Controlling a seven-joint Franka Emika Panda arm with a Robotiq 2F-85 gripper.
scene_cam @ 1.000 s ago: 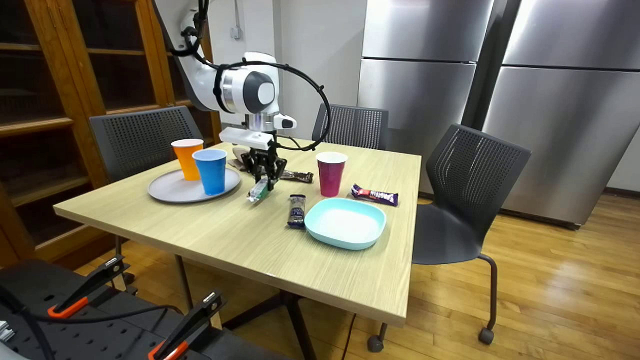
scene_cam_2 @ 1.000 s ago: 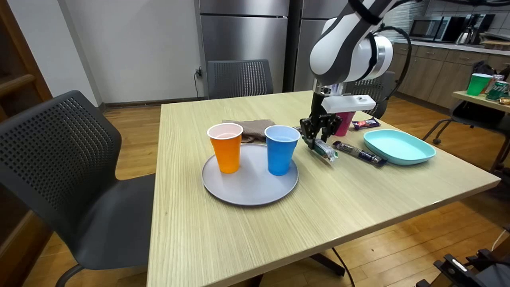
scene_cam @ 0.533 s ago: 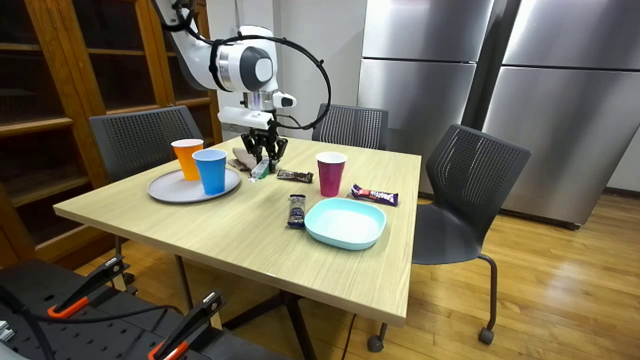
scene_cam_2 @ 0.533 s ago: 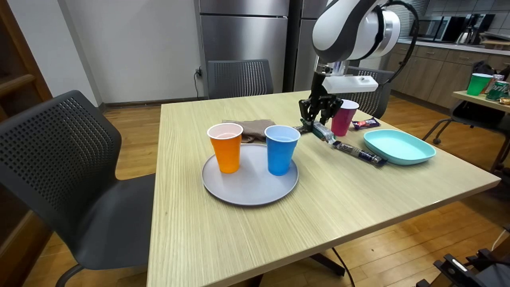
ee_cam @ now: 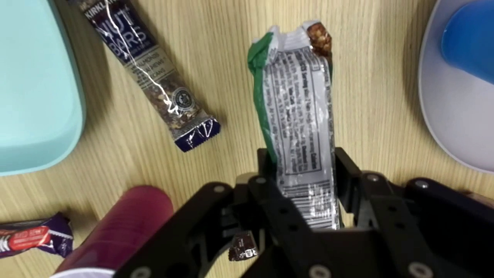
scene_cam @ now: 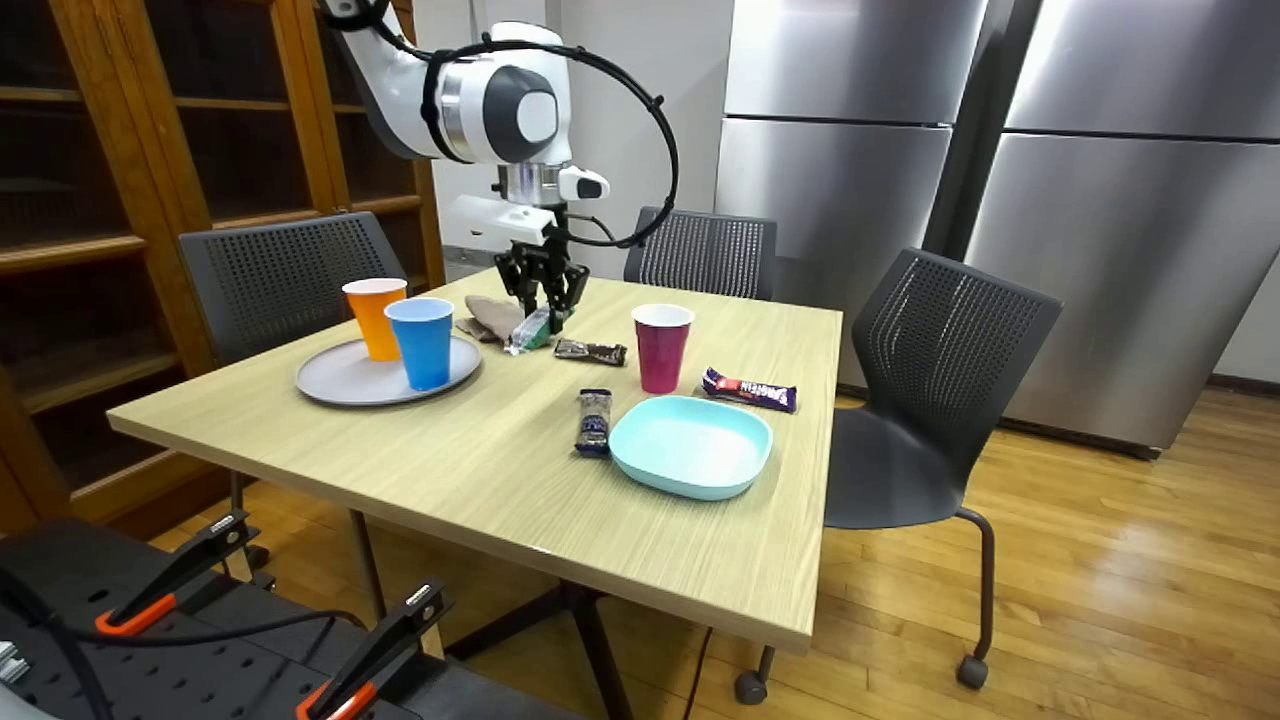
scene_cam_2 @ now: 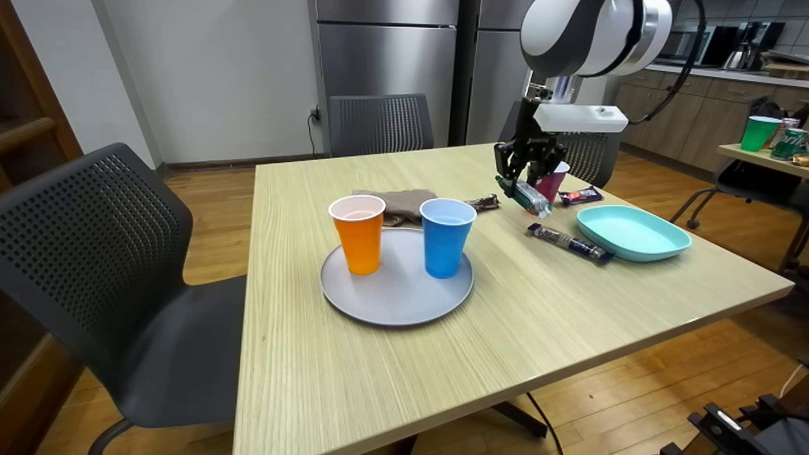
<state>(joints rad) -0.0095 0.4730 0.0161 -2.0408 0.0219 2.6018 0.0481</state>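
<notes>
the gripper (ee_cam: 302, 164) points down over the table (scene_cam_2: 518, 328), pinching a wrapped bar (ee_cam: 299, 112).

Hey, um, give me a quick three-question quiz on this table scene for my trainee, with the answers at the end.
1. True or false: the orange cup and the blue cup both stand on the gray plate.
2. Which of these lies nearest the turquoise dish? A, the brown cloth; B, the Nut Bars bar; C, the orange cup.
3. What is the hand gripping?

Key: 1, true; 2, B; 3, a snack bar in a green-and-silver wrapper.
</notes>
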